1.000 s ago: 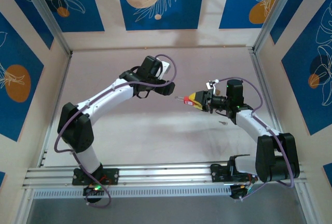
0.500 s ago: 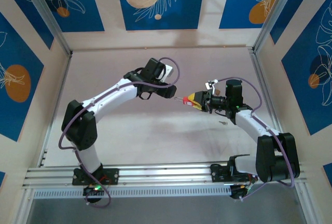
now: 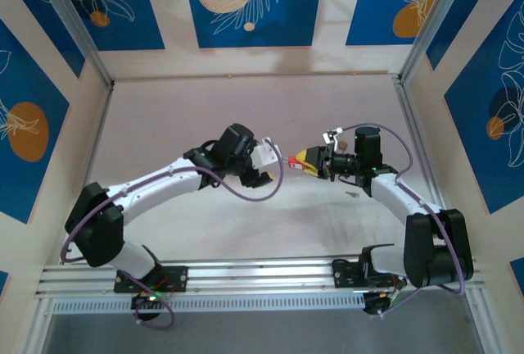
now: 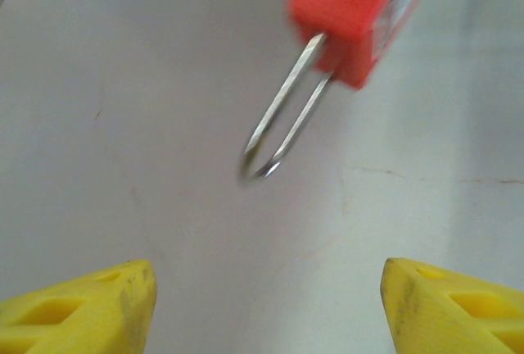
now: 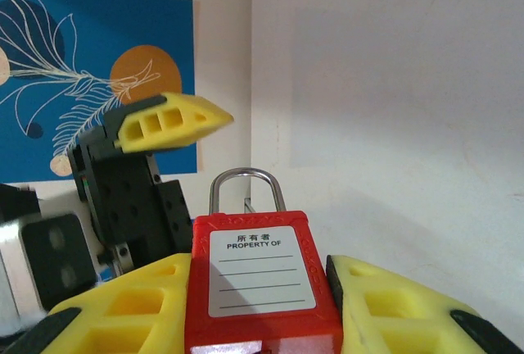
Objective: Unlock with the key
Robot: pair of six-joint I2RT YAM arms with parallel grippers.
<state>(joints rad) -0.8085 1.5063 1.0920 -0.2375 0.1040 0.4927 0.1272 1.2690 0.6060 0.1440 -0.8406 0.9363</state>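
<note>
One tiny silvery metal key [image 3: 352, 194] lies on the pale table [image 3: 246, 219] beside the right arm [image 3: 401, 198], ungripped. Beyond it, the right gripper [image 5: 260, 268] clamps a red block-shaped padlock [image 4: 352, 10], its thin silver shackle [image 4: 282, 98] pointing at the left gripper [image 4: 264, 288], whose jaws stand apart. Centring that shackle before closing should steady the lock.

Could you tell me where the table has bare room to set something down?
Bare: the far table between back wall and arms, and the near middle between the bases. Crowded: the centre, where the left fingers face the red padlock in the right fingers; the key lies nearby.
</note>
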